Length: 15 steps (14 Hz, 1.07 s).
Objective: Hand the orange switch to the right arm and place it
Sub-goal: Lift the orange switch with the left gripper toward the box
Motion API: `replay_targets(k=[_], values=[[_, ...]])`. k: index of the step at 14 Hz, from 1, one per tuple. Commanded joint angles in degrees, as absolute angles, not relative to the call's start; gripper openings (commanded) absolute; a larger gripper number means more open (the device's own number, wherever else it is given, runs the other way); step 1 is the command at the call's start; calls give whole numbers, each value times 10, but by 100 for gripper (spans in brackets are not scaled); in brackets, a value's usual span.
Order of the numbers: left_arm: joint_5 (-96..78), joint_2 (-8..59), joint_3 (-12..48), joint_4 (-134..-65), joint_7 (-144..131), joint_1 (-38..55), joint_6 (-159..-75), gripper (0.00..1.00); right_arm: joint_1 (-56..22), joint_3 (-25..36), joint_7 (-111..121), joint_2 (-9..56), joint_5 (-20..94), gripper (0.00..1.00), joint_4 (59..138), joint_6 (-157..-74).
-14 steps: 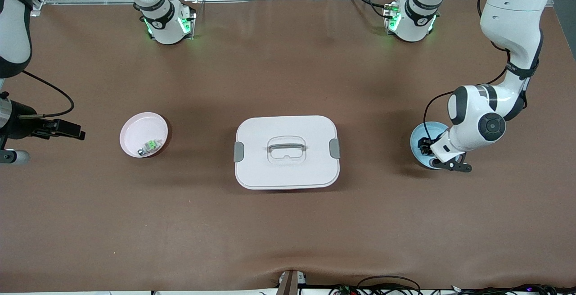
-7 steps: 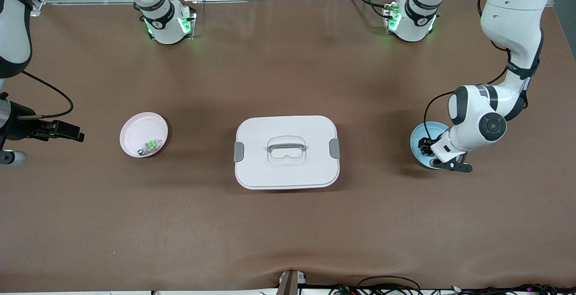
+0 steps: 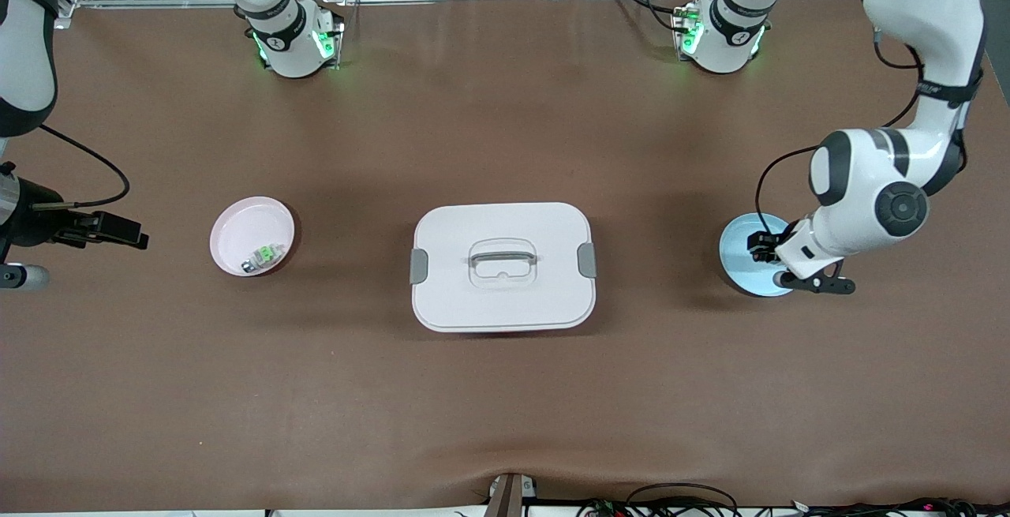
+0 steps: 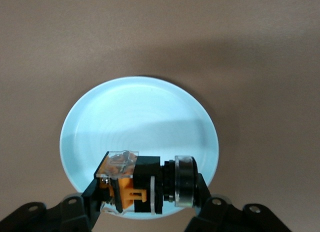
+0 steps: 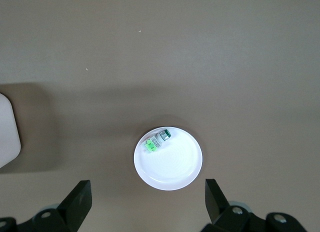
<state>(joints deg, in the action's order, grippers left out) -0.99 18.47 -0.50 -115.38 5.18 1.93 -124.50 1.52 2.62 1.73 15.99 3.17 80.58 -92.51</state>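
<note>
The orange switch (image 4: 131, 188), an orange body with a black round cap, is held between the fingers of my left gripper (image 4: 147, 188), which is shut on it. The gripper (image 3: 762, 249) holds it just above a light blue plate (image 3: 740, 268), which also shows in the left wrist view (image 4: 140, 122) and has nothing on it. My right gripper (image 3: 126, 231) is open and empty, and waits high over the right arm's end of the table. In the right wrist view its open fingers (image 5: 80, 202) frame the table near a pink plate.
A pink plate (image 3: 246, 223) toward the right arm's end holds a green-and-clear small part (image 3: 264, 254); both show in the right wrist view, the plate (image 5: 172, 167) and the part (image 5: 157, 140). A white lidded box (image 3: 505, 296) with a handle sits mid-table.
My left gripper has risen off the blue plate with the orange switch. The right arm has barely moved.
</note>
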Motion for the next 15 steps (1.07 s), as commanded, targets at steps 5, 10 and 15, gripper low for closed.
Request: replay_targets(k=[5, 10, 15], values=[[-72, 144, 31, -1001, -83, 21, -979, 9, 17, 24, 16, 156, 36, 100, 809, -916], [-147, 135, 67, -918, -225, 21, -907, 9, 17, 24, 17, 156, 36, 100, 809, -916], [-249, 99, 100, -911, -381, 22, -908, 10, 11, 24, 18, 156, 36, 100, 804, -918]])
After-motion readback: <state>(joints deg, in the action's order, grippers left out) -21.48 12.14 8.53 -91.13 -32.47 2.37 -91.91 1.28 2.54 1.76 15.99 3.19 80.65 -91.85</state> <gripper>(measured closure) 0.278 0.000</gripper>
